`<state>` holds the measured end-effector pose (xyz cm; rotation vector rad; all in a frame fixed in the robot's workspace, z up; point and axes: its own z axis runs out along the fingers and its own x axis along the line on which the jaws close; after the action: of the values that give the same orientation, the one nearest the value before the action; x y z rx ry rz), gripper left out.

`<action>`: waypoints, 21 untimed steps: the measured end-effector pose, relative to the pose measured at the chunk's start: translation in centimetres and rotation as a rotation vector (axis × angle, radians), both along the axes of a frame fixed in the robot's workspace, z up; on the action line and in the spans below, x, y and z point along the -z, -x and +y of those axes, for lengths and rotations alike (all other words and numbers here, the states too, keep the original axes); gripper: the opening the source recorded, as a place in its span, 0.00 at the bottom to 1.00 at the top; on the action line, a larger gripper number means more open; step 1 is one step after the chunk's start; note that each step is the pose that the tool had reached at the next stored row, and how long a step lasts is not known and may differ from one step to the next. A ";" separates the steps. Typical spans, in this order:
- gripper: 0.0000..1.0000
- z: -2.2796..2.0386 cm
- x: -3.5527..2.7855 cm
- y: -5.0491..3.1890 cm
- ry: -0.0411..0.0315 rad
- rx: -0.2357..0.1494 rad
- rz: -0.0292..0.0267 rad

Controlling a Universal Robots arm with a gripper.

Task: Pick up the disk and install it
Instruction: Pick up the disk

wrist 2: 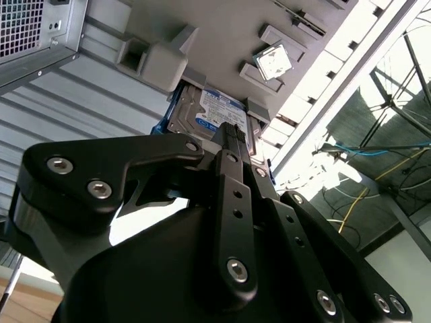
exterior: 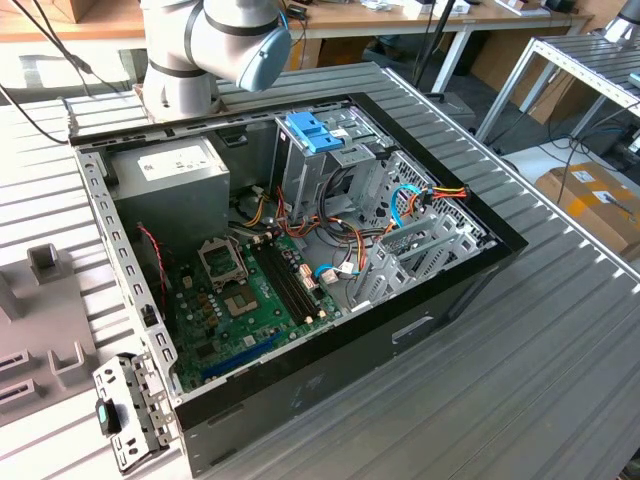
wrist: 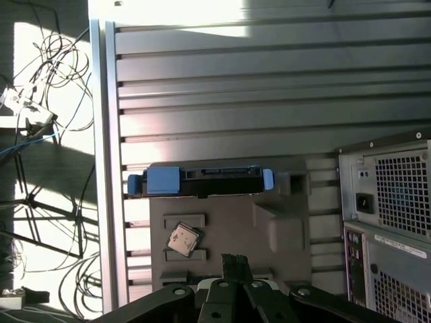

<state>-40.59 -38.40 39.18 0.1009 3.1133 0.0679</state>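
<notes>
Exterior view: open black computer case (exterior: 300, 400) on ribbed metal table (exterior: 520, 350). Second wrist view: black gripper (wrist 2: 232, 131), jaws together and empty, pointed at the dark, blue-railed disk (wrist 2: 202, 111) standing edgewise in a grey moulded holder (wrist 2: 161, 64). First wrist view: a sound grasp probably needs the jaws centred between the rails.

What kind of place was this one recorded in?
Probably a robotics lab set up for PC assembly: an open computer case sits on a slatted metal table by the robot arm, the disk lies in a grey fixture, and loose cables trail on the floor.
</notes>
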 end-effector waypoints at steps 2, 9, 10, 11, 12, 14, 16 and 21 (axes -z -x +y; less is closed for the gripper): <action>0.11 0.00 0.00 0.00 0.0000 -0.005 0.0000; 0.11 0.00 0.00 0.00 0.0000 -0.027 0.0000; 0.11 0.00 0.00 0.00 0.0000 -0.028 0.0000; 0.11 0.00 0.00 0.00 0.0000 -0.029 0.0000; 0.11 0.00 0.00 0.00 0.0000 -0.031 0.0000; 0.11 0.00 0.00 0.00 0.0000 -0.033 0.0000; 0.11 0.00 0.00 0.00 0.0000 -0.036 0.0000; 0.11 0.00 0.00 0.00 0.0000 -0.046 0.0000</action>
<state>-40.58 -38.40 39.18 0.0286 3.1158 0.0688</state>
